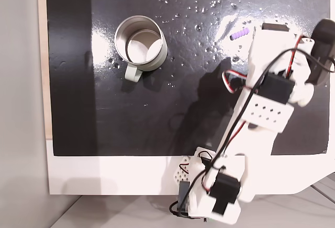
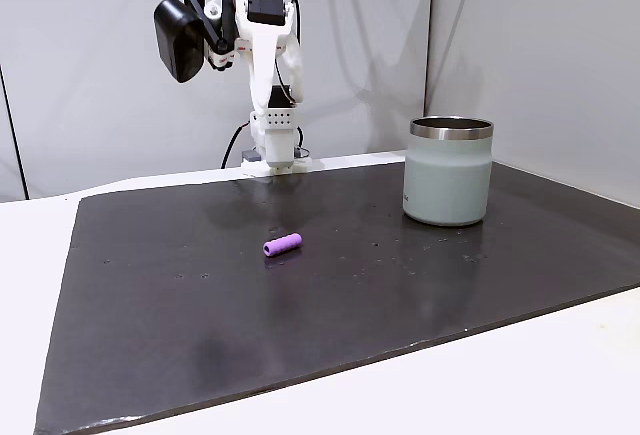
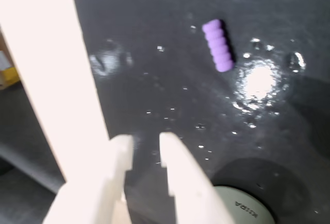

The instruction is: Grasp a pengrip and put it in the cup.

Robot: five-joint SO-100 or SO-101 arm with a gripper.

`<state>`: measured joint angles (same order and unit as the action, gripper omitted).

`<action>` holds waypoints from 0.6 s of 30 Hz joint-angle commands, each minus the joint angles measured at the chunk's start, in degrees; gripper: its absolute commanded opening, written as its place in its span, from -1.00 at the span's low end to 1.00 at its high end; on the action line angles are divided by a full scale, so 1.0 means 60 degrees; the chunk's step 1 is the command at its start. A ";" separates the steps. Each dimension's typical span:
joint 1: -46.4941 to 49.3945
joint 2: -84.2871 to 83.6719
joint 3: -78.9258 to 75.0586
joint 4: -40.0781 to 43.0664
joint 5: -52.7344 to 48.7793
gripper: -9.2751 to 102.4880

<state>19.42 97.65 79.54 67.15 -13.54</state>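
Hovering high above the dark surface [image 2: 400,285], nowhere near a grab yet, so pegged this as the approach step. Claw [image 3: 146,142] looked nearly clenched, just a sliver between the tips, grasping nothing. Spotted the pengrip [image 3: 218,45] lying flat around 1 o'clock from the tips in the wrist view, well apart from the cup [image 1: 140,43]. Probably needed next: spread wider, drop down, straddle the tube. Counted one pengrip, one cup.
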 commanded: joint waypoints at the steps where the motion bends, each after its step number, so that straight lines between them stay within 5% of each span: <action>1: -0.0132 -0.1362 -0.2344 0.1201 0.0337 -0.78; 18: -0.0029 -0.6709 -1.0562 0.5962 0.1025 -0.78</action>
<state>19.16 59.59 26.63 100.37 -8.17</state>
